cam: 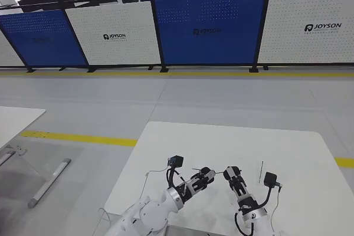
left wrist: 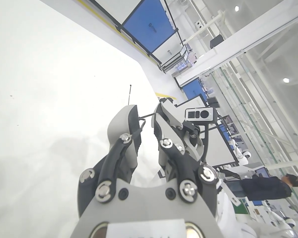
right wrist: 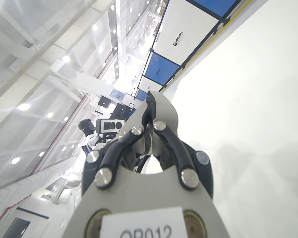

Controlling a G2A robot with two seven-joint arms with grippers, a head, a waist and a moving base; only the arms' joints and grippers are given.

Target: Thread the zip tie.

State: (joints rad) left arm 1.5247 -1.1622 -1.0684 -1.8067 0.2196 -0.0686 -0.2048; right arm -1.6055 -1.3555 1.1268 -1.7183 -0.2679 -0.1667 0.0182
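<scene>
A thin black zip tie [left wrist: 142, 125] hangs between the fingers of my left gripper [left wrist: 145, 111]. It lies along one pad, and a short stretch crosses the gap towards the other finger. That gripper is open, well above the white table [cam: 224, 141] near its front. My right gripper [right wrist: 149, 100] is shut, with a small black tip, apparently the zip tie's end, poking out beyond its fingertips. In the top view the left gripper [cam: 205, 173] and right gripper [cam: 230, 172] face each other closely. A second zip tie [cam: 261, 170] lies straight on the table beside the right arm, also visible as a straight zip tie [left wrist: 130, 95] past the left fingers.
The table's far edge [cam: 236, 124] and its left edge [cam: 127, 171] border grey floor with a yellow line. Blue and white partition panels [cam: 206, 29] stand far behind. Bare tabletop spreads beyond both grippers.
</scene>
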